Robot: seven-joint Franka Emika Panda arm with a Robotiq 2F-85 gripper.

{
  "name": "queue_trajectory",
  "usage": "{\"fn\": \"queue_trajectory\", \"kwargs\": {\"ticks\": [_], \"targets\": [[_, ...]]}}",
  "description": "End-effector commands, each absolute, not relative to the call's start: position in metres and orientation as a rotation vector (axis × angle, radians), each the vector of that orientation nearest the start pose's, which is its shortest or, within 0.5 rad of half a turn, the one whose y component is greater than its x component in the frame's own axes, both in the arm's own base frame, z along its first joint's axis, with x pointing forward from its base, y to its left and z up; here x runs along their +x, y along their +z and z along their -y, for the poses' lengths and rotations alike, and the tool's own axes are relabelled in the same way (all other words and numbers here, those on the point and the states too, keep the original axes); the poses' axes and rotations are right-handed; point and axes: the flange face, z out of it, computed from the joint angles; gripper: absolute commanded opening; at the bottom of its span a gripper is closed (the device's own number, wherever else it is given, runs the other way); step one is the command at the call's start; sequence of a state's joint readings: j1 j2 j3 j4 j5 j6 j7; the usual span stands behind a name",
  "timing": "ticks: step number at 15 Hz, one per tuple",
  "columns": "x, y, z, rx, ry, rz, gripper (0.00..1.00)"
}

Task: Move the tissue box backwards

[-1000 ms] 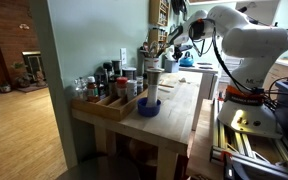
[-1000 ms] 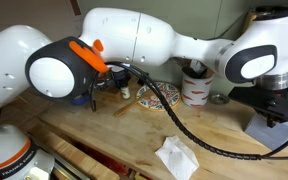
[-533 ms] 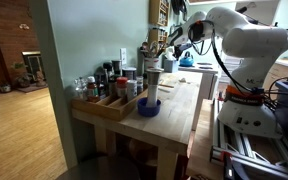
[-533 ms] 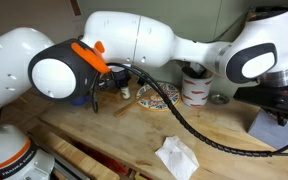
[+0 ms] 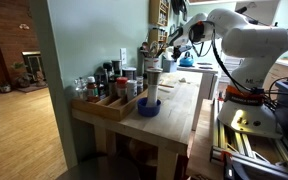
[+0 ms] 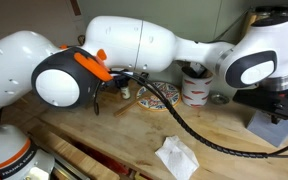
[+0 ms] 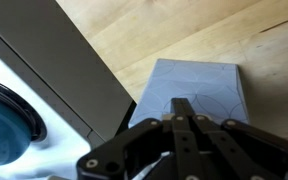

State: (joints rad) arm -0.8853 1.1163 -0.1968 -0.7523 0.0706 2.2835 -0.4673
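Just beyond tissue box [image 7: 206, 88], the stove.

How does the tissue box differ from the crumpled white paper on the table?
The tissue box is pale grey-blue with flat faces; the crumpled paper is white and shapeless. The box sits beneath the gripper; the paper lies apart from it. Both rest on the wooden table.
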Motion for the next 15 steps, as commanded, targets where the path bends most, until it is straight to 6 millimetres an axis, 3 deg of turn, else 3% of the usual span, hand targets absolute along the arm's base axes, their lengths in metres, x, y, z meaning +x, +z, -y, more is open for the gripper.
{"fn": "queue_trajectory", "kwargs": {"ticks": [1, 9, 15], "targets": [[0.479, 0.281, 0.695, -3.378, -0.581, -0.813, 0.00], [0.486, 0.273, 0.699, -3.471, -0.736, -0.803, 0.00], [0.512, 0.228, 0.679, -3.550, -0.902, -0.730, 0.00]]}}
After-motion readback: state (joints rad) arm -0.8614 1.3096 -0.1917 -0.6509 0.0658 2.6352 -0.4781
